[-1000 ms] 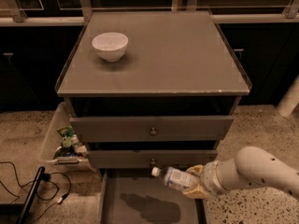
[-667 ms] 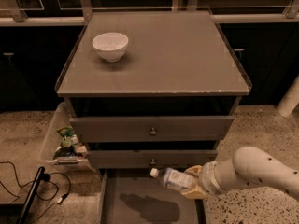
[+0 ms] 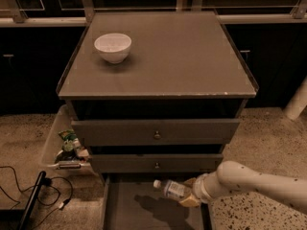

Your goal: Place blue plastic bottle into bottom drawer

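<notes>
The blue plastic bottle (image 3: 170, 189) lies nearly level in the air, its white cap pointing left, over the right side of the open bottom drawer (image 3: 139, 210). My gripper (image 3: 188, 193) comes in from the right on a white arm and is shut on the bottle's base end. The bottle's shadow falls on the drawer's grey floor below it. The two upper drawers with round knobs are shut above.
A white bowl (image 3: 112, 47) stands at the back left of the cabinet top (image 3: 182, 56). A clear bin (image 3: 60, 145) with packets sits on the floor left of the cabinet. Black cables (image 3: 29, 186) lie at the lower left.
The bottle and my gripper have shifted slightly left and a little lower over the open bottom drawer. Nothing else has moved.
</notes>
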Controlling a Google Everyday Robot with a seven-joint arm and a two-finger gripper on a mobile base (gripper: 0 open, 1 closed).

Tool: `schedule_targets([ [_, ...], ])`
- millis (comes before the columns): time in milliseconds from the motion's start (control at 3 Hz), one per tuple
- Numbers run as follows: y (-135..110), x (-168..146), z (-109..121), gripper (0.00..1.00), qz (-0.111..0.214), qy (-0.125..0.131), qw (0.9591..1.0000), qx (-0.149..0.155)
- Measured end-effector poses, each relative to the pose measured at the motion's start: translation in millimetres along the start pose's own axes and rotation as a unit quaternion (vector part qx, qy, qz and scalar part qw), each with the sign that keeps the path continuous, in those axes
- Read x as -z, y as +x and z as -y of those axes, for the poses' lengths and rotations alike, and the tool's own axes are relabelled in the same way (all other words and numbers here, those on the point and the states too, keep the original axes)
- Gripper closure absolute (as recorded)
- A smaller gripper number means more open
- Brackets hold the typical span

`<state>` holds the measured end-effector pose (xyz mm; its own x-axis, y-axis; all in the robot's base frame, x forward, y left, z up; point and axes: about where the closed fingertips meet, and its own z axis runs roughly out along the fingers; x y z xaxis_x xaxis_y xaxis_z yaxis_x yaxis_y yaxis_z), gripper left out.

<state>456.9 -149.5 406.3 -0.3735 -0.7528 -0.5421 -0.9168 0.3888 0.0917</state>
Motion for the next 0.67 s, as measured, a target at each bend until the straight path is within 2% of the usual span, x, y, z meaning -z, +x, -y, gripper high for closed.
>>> schedule_targets([
  [333,9.9,-20.6,-9.0,1.0,0.002,-0.014,0.9998,-0.01],
  [667,9.2,-19.6,-8.3,1.0,0.002,-0.014,0.9999,-0.009],
])
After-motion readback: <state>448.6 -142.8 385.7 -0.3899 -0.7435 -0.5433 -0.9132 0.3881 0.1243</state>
